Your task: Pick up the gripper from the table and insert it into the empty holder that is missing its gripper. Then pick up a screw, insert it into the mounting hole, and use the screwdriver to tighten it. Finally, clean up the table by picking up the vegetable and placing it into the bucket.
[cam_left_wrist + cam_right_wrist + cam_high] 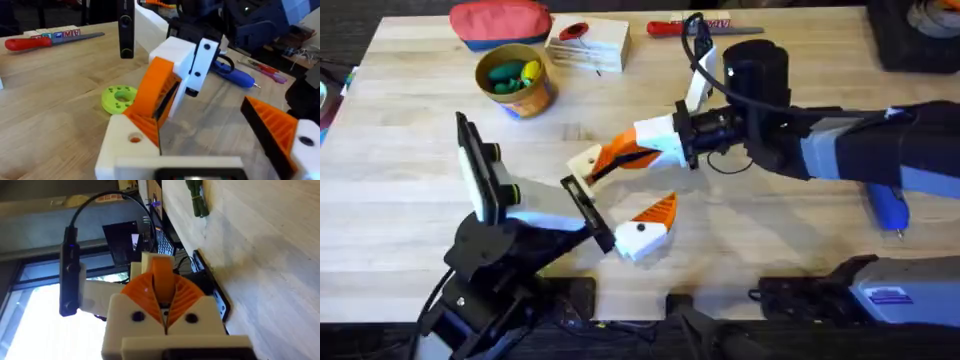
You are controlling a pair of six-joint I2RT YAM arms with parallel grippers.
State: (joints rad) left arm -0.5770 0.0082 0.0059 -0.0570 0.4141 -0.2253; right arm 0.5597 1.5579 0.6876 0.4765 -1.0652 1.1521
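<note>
My right gripper (625, 155) reaches in from the right and is shut on the gripper (154, 95), a small orange wedge, which shows between the ribbed orange pads (162, 277). The wedge's lower end meets the bare white holder (122, 147) on one finger of my left gripper (617, 195). Orange shows through the mounting hole (135, 138). The left gripper is open, and its other finger (648, 222) carries an orange tip. The blue screwdriver (888, 208) lies at the right. The bucket (515, 80) stands at the back left. A green vegetable (197, 200) lies on the table.
A red pouch (500, 20), a wooden block (588, 45) and a red-handled file (670, 27) line the far edge. A green ring (120, 97) lies on the table near the holder. Green and yellow items sit inside the bucket.
</note>
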